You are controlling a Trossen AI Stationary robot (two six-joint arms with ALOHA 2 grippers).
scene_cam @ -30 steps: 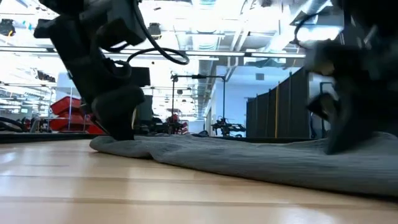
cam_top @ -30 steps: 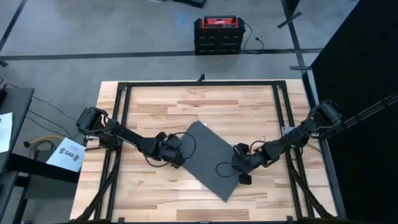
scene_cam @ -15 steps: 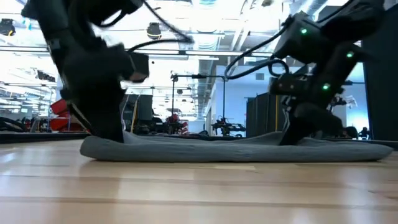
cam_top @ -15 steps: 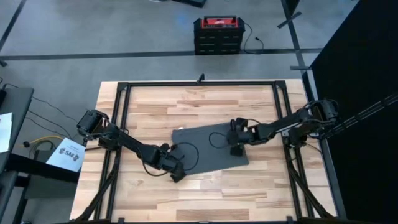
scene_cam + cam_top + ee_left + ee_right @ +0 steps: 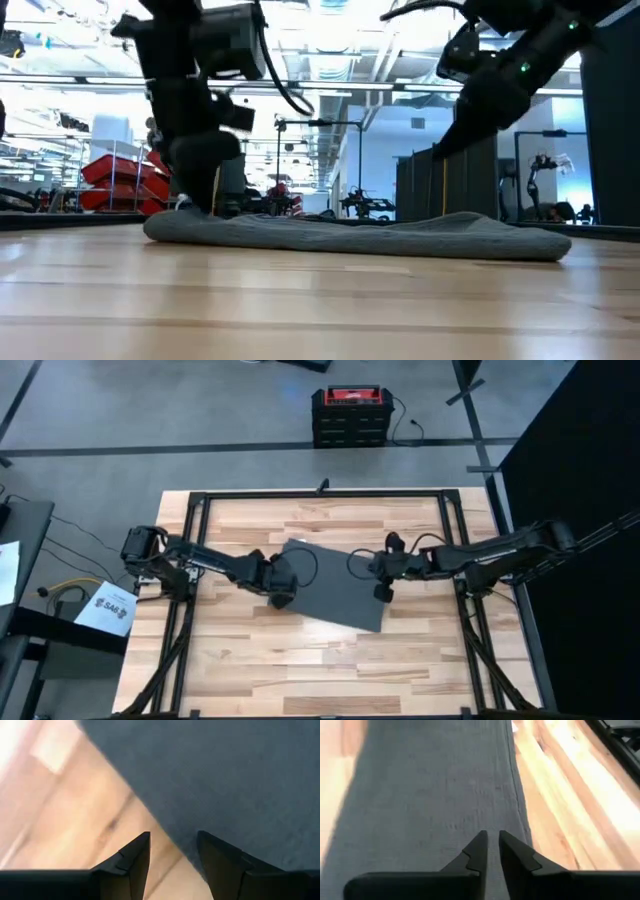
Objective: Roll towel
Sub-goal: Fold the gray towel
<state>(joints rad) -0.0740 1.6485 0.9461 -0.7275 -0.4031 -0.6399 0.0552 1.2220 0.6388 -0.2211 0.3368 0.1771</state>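
The left gripper (image 5: 281, 598) is hovering with fingers apart over the towel's (image 5: 335, 586) left edge. The right gripper (image 5: 381, 592), fingers nearly together, is hanging over its right edge. The towel is lying flat mid-table (image 5: 300, 660).

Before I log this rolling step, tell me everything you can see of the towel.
The towel is a plain dark grey soft cloth with a fine woven texture and a stitched hem. It lies spread flat, unrolled, slightly skewed, near the middle of the wooden table. The left gripper is at its left edge, fingers apart; the right gripper is at its right edge, fingers nearly closed. Whether either touches it is unclear.
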